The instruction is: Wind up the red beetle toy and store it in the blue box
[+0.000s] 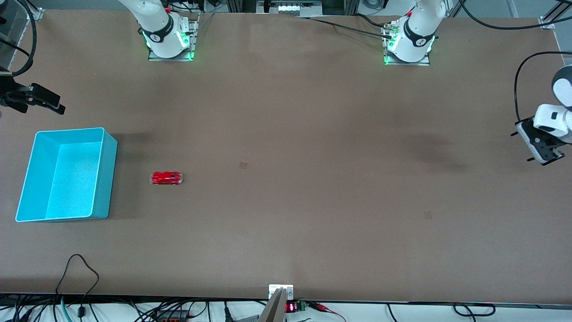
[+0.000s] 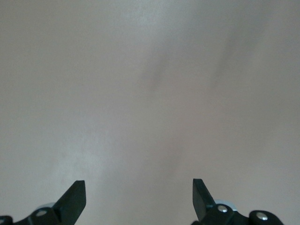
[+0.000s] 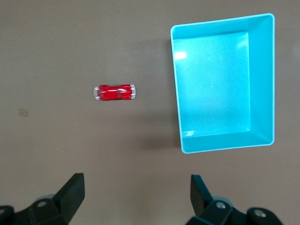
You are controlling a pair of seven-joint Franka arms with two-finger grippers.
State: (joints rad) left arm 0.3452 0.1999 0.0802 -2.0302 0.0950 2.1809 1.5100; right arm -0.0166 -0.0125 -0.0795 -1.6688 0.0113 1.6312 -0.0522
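Both tools, left (image 2: 139, 199) and right (image 3: 137, 194), gape; red beetle toy (image 1: 166, 178) lies lengthwise toward blue box (image 1: 106, 179).

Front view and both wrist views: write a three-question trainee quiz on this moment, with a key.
1. True or false: the red beetle toy lies inside the blue box.
2. Which end effector hangs near the blue box: A left, B right?
3. Fill in: both end effectors are ____.
Key: 1 false, it sits on the table beside the box; 2 B; 3 open.
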